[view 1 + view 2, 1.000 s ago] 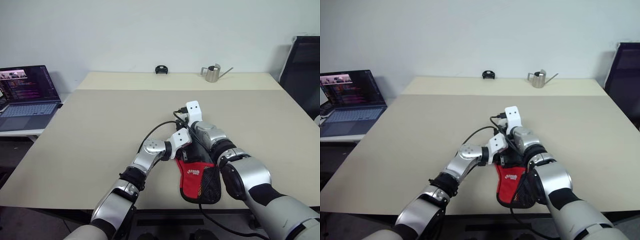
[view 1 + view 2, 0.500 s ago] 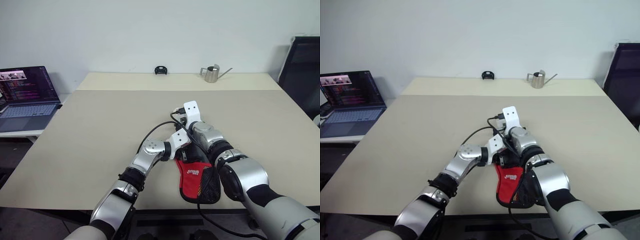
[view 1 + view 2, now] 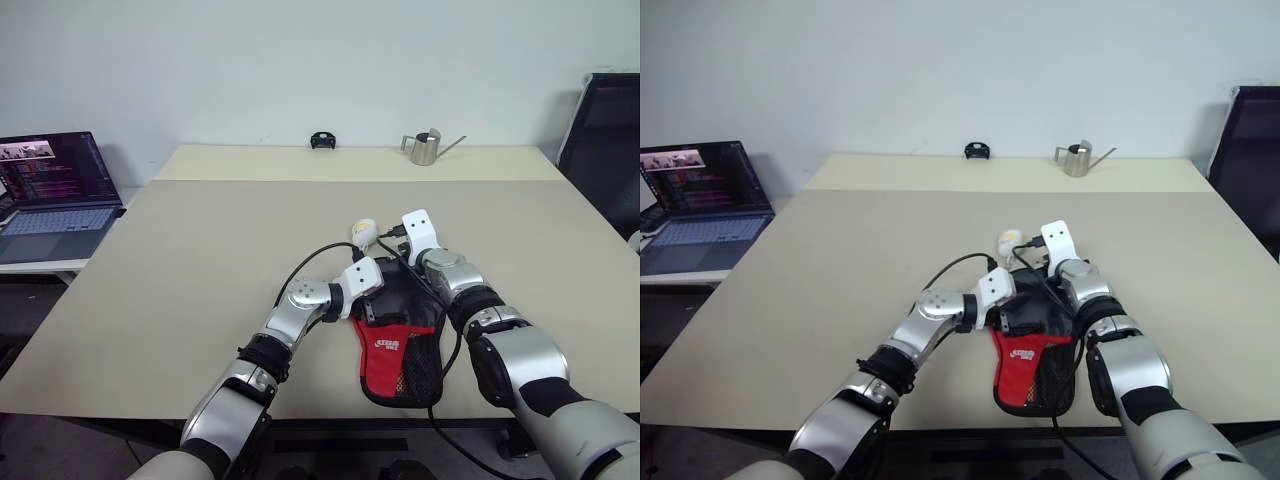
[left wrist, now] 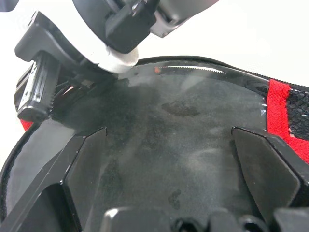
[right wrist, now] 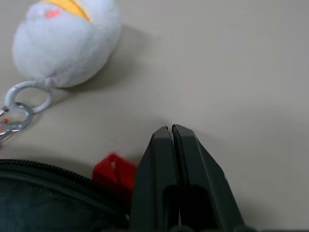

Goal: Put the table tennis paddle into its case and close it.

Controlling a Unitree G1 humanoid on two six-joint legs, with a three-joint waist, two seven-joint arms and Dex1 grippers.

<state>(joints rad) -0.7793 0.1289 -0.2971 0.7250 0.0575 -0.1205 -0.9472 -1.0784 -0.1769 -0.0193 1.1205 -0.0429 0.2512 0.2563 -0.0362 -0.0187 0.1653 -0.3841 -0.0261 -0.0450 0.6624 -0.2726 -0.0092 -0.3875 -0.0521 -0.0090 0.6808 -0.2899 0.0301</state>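
Case: case [image 3: 398, 335] lies flat at the near edge of the table [image 3: 180, 260], at about 6 o'clock, red lower panel and mesh pocket toward the robot, round black part away from it.
Paddle: table tennis paddle cannot be seen as a separate thing; the flat, filled look of the pouch suggests it is already inside, but I cannot confirm this.
Left gripper: left gripper [image 4: 164, 179] has its fingers spread wide over the black fabric, one on each side; it seems placed so to press the case down and keep it from sliding.
Right gripper: right gripper [image 5: 173, 133] has its two fingers pressed together, at the far edge of the case, around 1 o'clock from the logo.
Zipper pull: small red tab [image 5: 113, 171] lies just beside those fingers at the zipper [image 4: 190, 70]; whether it is pinched I cannot tell.
Charm: white-yellow plush ball [image 3: 364, 231] on a metal ring lies at 11 o'clock of the case, on the table.
Step in hand: closing the zipper, probably, with one hand steadying and the other at the edge.
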